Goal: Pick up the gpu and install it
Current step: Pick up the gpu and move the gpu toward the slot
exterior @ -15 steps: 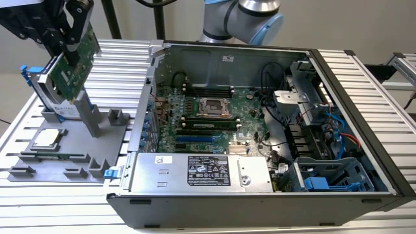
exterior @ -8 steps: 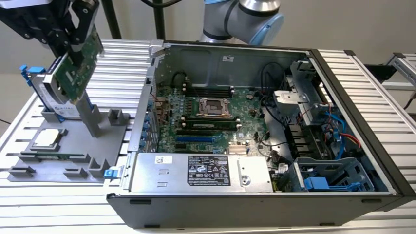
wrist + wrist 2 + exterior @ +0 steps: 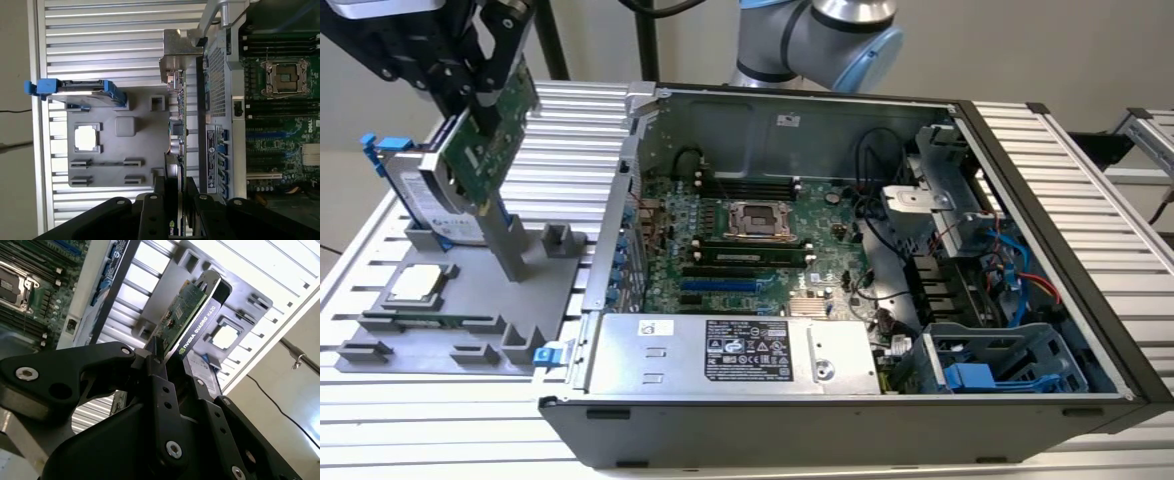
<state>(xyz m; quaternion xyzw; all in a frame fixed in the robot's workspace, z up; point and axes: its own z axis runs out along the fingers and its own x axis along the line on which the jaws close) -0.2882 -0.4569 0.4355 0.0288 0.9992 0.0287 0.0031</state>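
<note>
Black gripper (image 3: pixel 483 100) jaws clamp the thin green-board, black-shrouded gpu (image 3: pixel 491 150) over the grey plastic tray (image 3: pixel 547 285). Open steel computer case (image 3: pixel 854 430) sits at the exterior view's right.

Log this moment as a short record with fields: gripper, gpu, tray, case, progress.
gripper: gripper shut on the gpu
gpu: held tilted over the grey tray, outside the computer case
tray: hard drive standing upright in its blue frame; processor chip lying flat
case: open, motherboard exposed
progress: gpu picked up, not yet installed
</note>
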